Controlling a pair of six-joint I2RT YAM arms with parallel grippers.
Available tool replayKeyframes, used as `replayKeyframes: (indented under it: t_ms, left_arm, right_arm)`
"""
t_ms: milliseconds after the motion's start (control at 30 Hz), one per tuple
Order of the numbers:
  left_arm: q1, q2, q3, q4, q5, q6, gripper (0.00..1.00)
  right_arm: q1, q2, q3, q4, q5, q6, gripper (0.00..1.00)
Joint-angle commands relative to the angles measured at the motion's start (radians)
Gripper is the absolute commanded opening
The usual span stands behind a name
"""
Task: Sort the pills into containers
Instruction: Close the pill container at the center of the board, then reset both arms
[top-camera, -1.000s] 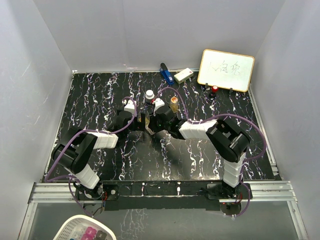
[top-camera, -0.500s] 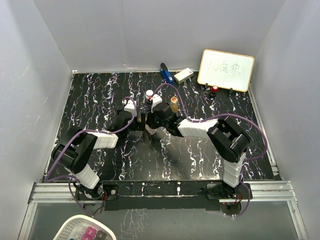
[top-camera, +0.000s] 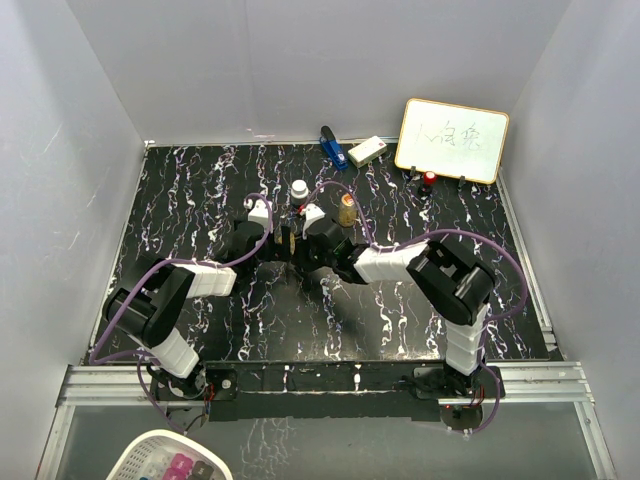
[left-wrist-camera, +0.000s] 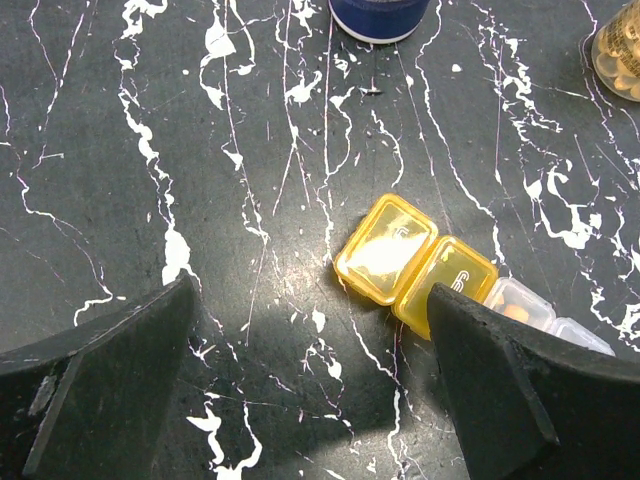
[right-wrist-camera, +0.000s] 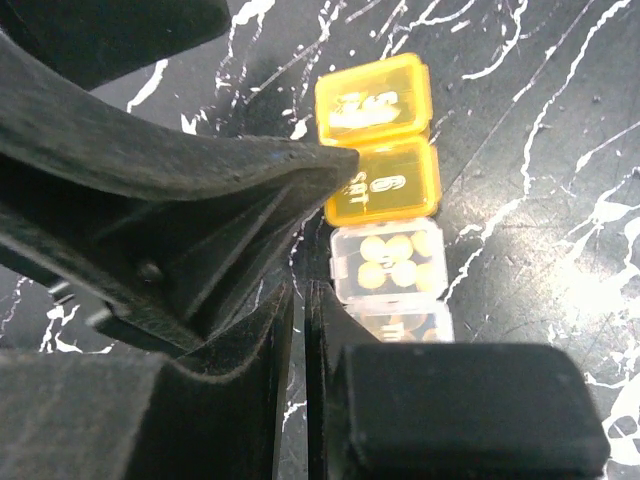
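The oblong pill box lies flat on the black marbled table. It has two shut yellow sections, and its clear sections hold round yellow pills. My left gripper is open and straddles the table just left of the box, its right finger over the box's clear end. My right gripper is shut with nothing between its fingers, pressed against the side of a clear section. In the top view both grippers, left and right, meet at the box. Behind stand the white-capped dark bottle and the amber bottle.
A whiteboard leans at the back right, with a small red-topped item in front of it. A blue object and a white block lie by the back wall. A white basket sits below the table's near edge.
The right arm has shifted a little to the left, bringing its shut gripper closer against the pill box. The left arm has stayed put and open.
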Motion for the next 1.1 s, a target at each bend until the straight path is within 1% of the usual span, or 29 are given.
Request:
replayKeyframes:
  t_ms: [0, 167, 300, 433, 500, 567, 633, 667, 767, 833, 867, 900, 1067]
  left_arm:
    - [0.006, -0.006, 0.015, -0.041, -0.002, 0.001, 0.99]
    - [0.006, -0.015, 0.014, -0.043, -0.004, 0.002, 0.99]
    - [0.006, -0.028, 0.015, -0.048, -0.008, 0.005, 0.99]
    - [0.006, -0.057, 0.013, -0.049, -0.016, 0.010, 0.99]
    - [0.006, -0.088, 0.015, -0.053, -0.021, 0.013, 0.99]
    - [0.006, -0.120, 0.014, -0.060, -0.029, 0.014, 0.99]
    - [0.006, -0.159, 0.011, -0.066, -0.039, 0.015, 0.99]
    - [0.006, -0.180, 0.006, -0.066, -0.044, 0.015, 0.99]
    - [0.006, -0.235, -0.006, -0.076, -0.073, 0.023, 0.99]
    - [0.006, -0.250, -0.015, -0.086, -0.102, 0.033, 0.99]
    - [0.006, -0.280, -0.022, -0.088, -0.116, 0.034, 0.99]
    - [0.006, -0.298, -0.031, -0.092, -0.131, 0.033, 0.99]
    - [0.006, -0.407, -0.088, -0.120, -0.213, 0.019, 0.99]
  right_arm:
    - [-0.001, 0.017, -0.010, -0.008, 0.018, 0.001, 0.10]
    - [-0.001, -0.007, 0.046, -0.014, 0.020, -0.037, 0.11]
    - [-0.001, -0.042, 0.127, -0.051, -0.018, -0.073, 0.11]
    - [0.002, -0.153, 0.170, -0.091, -0.033, -0.092, 0.13]
    - [0.001, -0.231, 0.160, -0.101, 0.002, -0.103, 0.17]
    - [0.000, -0.297, 0.148, -0.122, 0.076, -0.123, 0.28]
    - [-0.003, -0.350, 0.136, -0.158, 0.166, -0.147, 0.44]
    - [-0.007, -0.372, 0.129, -0.174, 0.211, -0.153, 0.51]
    - [-0.030, -0.435, 0.097, -0.209, 0.307, -0.156, 0.63]
    - [-0.049, -0.477, 0.064, -0.219, 0.370, -0.152, 0.80]
    - [-0.062, -0.497, 0.045, -0.219, 0.393, -0.147, 0.95]
    - [-0.079, -0.520, 0.026, -0.219, 0.415, -0.143, 0.98]
    - [-0.211, -0.631, -0.053, -0.254, 0.473, -0.119, 0.98]
